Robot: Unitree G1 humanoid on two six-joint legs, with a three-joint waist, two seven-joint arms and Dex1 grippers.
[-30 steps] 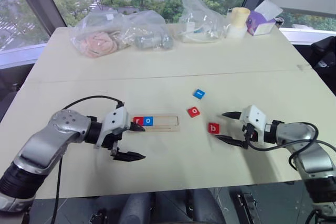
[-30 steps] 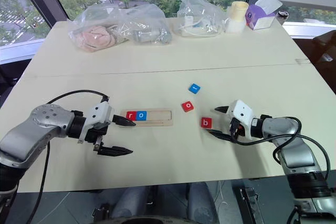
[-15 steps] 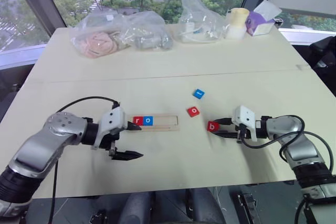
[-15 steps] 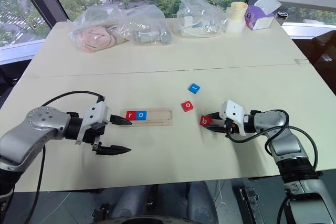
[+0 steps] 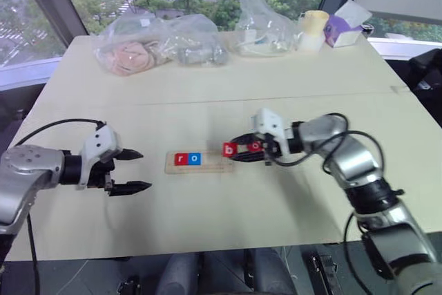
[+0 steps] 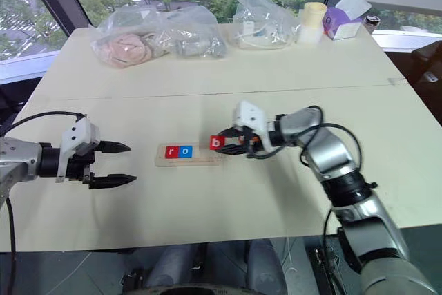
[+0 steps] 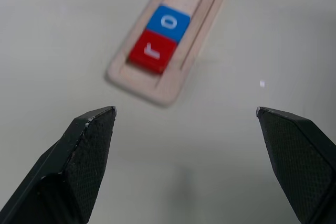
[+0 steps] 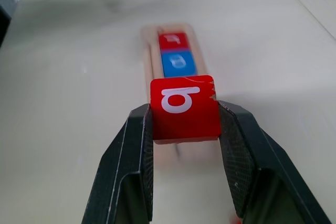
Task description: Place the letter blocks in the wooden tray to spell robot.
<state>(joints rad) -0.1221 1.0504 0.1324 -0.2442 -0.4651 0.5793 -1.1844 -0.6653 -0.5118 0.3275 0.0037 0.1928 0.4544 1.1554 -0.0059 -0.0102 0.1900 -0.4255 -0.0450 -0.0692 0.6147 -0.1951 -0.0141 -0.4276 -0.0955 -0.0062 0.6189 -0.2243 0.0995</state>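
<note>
Reaching leftward, my right gripper point(image 6: 228, 144) pinches the red b block point(image 6: 217, 143) above the tray point(image 6: 190, 155); left gripper point(image 6: 117, 164) jaws gape wide.

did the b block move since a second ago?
Yes. The red b block, then on the table right of the wooden tray, is now held by the right gripper above the tray's right end, beside the blue o.
</note>
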